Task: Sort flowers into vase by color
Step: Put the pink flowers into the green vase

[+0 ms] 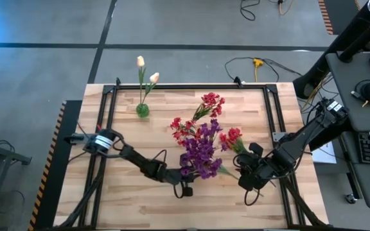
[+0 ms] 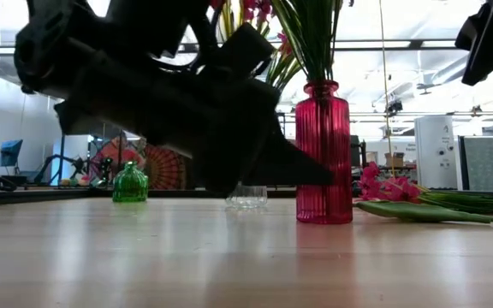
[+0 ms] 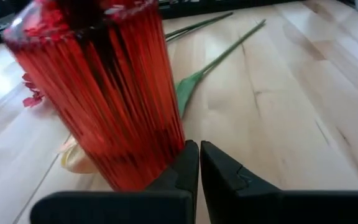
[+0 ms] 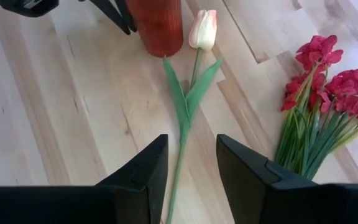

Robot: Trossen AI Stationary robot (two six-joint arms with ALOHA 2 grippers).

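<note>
The wooden counter [image 1: 127,192] fills the middle of the high view. Just below the middle stands a red vase [image 2: 322,154] full of purple flowers [image 1: 200,153]. In the low view the red vase is right of the middle.

The left gripper [image 1: 186,190] is low in the high view, just left of the middle, right beside the foot of the red vase. Its jaws are clenched tight with nothing between them. In the left wrist view the vase nearly touches one dark finger [image 3: 182,171].

The right gripper [image 4: 190,163] is at the lower right of the high view. Its jaws are partly spread and hold nothing. Between them, in the right wrist view, lies the green stem of a cream tulip [image 4: 203,29] flat on the counter. The tulip's bud lies close to the red vase.

Red flowers [image 1: 209,106] lie in bunches on the counter to the right of the vase.

At the upper left of the counter stands a small green vase [image 1: 142,110] with two cream tulips [image 1: 146,69] in it. A little clear glass vase [image 2: 246,196] shows in the middle of the low view.
</note>
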